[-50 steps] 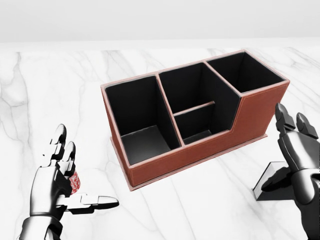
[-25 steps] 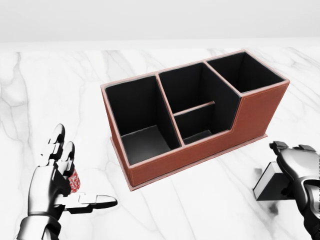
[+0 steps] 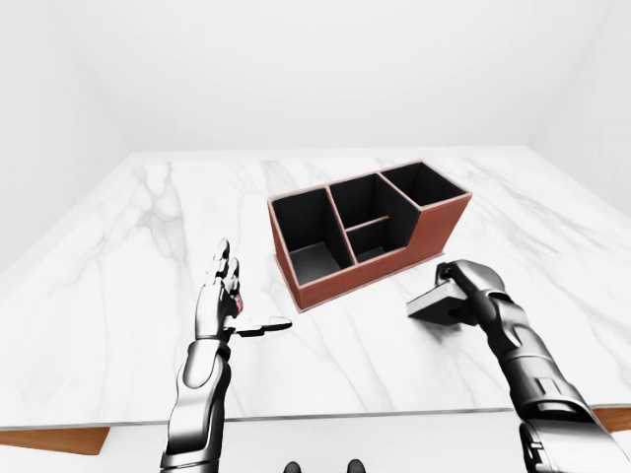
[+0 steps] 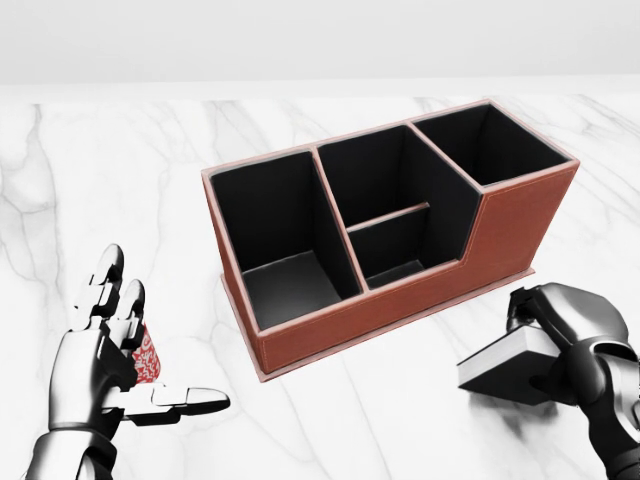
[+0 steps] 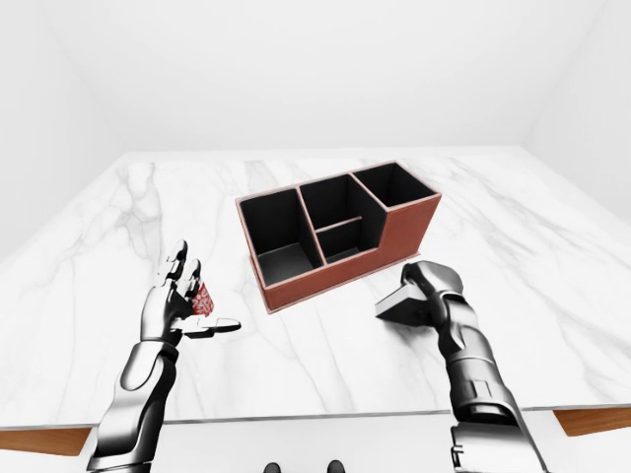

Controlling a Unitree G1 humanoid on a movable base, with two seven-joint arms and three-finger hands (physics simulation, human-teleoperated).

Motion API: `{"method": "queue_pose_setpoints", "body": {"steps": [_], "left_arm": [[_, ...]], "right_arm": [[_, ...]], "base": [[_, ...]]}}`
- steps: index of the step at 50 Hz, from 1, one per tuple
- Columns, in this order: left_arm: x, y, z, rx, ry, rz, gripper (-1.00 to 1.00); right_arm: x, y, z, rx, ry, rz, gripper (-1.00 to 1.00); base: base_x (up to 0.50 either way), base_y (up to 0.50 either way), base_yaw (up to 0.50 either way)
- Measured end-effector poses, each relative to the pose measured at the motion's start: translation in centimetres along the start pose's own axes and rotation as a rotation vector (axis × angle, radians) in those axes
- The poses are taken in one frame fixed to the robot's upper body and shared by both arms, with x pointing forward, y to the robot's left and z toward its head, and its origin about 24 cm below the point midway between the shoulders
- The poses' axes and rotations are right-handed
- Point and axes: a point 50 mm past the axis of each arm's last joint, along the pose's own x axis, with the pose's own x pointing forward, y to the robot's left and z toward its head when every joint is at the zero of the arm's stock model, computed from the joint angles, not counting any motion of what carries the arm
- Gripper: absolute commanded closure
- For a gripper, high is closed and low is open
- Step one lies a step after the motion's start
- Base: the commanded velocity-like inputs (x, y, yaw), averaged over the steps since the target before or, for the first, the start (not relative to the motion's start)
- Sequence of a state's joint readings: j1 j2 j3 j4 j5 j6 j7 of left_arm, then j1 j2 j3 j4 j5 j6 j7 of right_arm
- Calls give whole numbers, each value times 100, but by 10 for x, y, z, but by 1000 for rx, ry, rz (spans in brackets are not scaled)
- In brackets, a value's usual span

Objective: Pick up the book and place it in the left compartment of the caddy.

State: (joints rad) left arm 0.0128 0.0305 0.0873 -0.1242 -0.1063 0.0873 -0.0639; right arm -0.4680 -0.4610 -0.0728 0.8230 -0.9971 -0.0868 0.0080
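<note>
Book (image 4: 505, 368) is in my R hand (image 4: 572, 335), low on the right of the head view. Fingers (image 4: 548, 303) are curled over its top edge and wrapped round it, so that hand is clamped on the book. It sits tilted, grey-white cover up, dark edge toward the bottom of the view; its lower left corner looks raised, w/ a faint shadow on the marble under it. I can't tell if the far corner touches the table (image 3: 118, 256).

Caddy (image 4: 500, 225) is just up and left of the book, not touching it. Reddish-brown leather outside w/ light stitching, black lining inside. It sits angled on the marble. Left compartment (image 4: 275, 225) is a tall deep bin and holds nothing. The middle section is split by a low divider; the right compartment is a smaller bin at the upper right of the head view.

L hand (image 4: 105, 365) is well apart from the caddy, at the lower left of the head view. It's spread wide: fingers up, thumb out to the right, gripping nothing. A small red-and-white patterned object (image 5: 202, 300) shows just behind the palm; can't tell what it is.

White marble tabletop w/ grey veins, wood edge at the bottom corners of the eye views, plain white walls.
</note>
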Motion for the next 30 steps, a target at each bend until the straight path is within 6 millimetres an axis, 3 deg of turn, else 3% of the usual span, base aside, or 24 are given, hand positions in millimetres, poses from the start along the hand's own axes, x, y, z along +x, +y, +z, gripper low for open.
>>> {"method": "queue_pose_setpoints", "body": {"steps": [10, 20, 30], "left_arm": [[0, 0, -1, -4, 3, 0, -100], [-1, 0, 0, -8, 1, 0, -100], [-3, 2, 2, -14, -8, 2, -100]], "right_arm": [[-23, -38, 51, 372, -187, 44, 100], [-52, -87, 109, 641, -550, -104, 100], [-49, -100, 140, 896, -635, -226, 100]], "base": [[0, 0, 0], [0, 0, 0], [0, 0, 0]]}}
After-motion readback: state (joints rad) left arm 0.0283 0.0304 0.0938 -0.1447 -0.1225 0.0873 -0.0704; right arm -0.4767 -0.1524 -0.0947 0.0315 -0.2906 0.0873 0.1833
